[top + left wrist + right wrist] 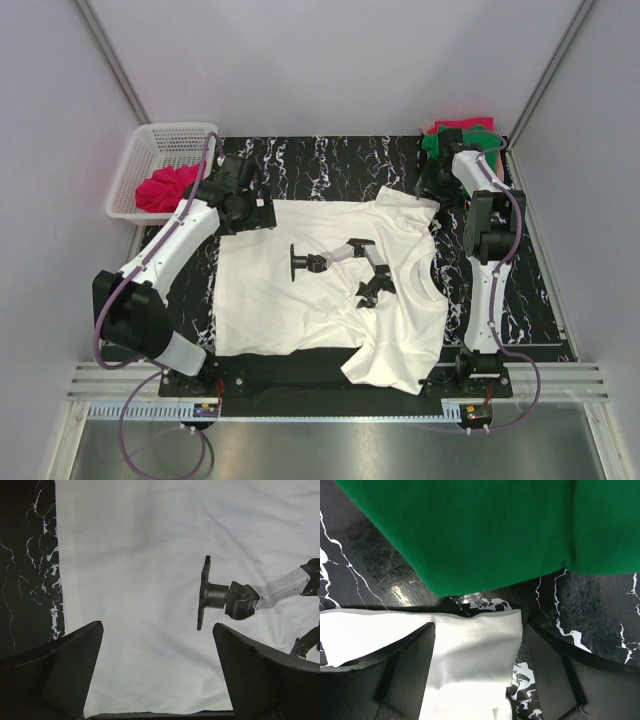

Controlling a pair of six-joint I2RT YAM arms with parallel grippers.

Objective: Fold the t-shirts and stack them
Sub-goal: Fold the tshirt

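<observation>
- The table [330,160] is black with white veining. Its widest bare stretch runs along the far edge, between the basket and the green shirt. A narrow bare strip also runs down the left side.
- The white shirt [300,300] lies spread flat in the middle, neck toward the right arm and hem toward the left arm. The hem edge runs straight. The near sleeve is rumpled at the table's near edge.
- The basket [150,135] is white and sits off the far left corner.
- The green shirt [495,525] is folded at the far right corner. Its edge lies just beyond the white shirt's far sleeve, with a thin gap of bare table between them.
- The red shirt [165,188] is heaped inside the basket.
- The left gripper [157,627] hangs over the white shirt's far hem corner, jaws spread wide and holding nothing.
- The right gripper [480,630] is low over the far sleeve's edge, jaws wide. I cannot tell if it touches the sleeve.
- A dark print [340,265] marks the white shirt's chest.
</observation>
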